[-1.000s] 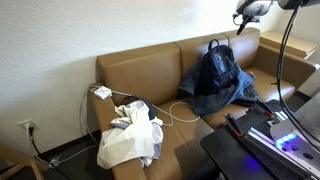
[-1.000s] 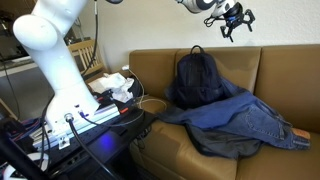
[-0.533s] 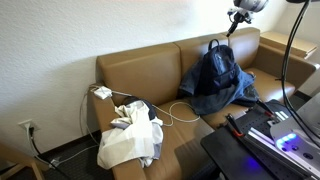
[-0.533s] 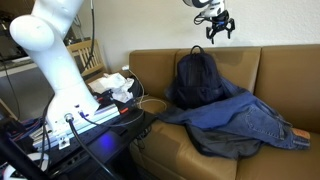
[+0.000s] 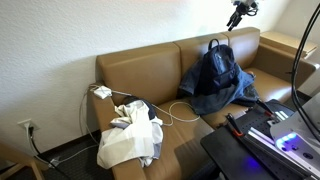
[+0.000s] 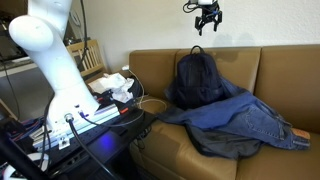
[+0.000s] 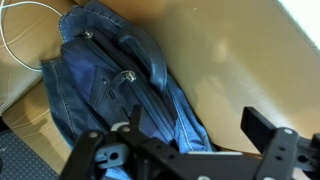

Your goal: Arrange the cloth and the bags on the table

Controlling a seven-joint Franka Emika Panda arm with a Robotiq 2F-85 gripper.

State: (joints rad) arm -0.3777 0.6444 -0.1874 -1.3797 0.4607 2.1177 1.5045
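Up high in an exterior view, the gripper [image 5: 239, 12] hangs against the pale wall, well above the back of the brown couch [image 5: 140, 68]. Below it a dark blue backpack [image 5: 217, 66] stands upright against the backrest, with a denim jacket [image 5: 212, 98] spread around its foot on the seat cushion. Well apart from them, at the other end of the couch, lies a heap of white cloth and bags [image 5: 127, 138]. A thin white cable [image 5: 180, 112] loops over the seat between the heap and the jacket.

From the opposite exterior view, the gripper [image 6: 207, 16] hovers almost straight over the backpack [image 6: 198, 77], clear of its top handle and touching nothing. Its fingers look spread here, though they are small in the picture. The denim jacket [image 6: 247, 122] drapes from the backpack's base across the seat toward the front edge. The white base of the robot arm [image 6: 52, 55] fills the near side, and the white heap [image 6: 118, 85] shows just behind it.

In the wrist view, the gripper [image 7: 188, 152] looks down on the backpack [image 7: 112, 85], whose zippers and handle are plain. The two black fingers [image 7: 270, 150] stand wide apart with nothing between them. Tan couch leather [image 7: 235, 55] fills the rest, and the cable [image 7: 20, 48] curves in one upper corner.
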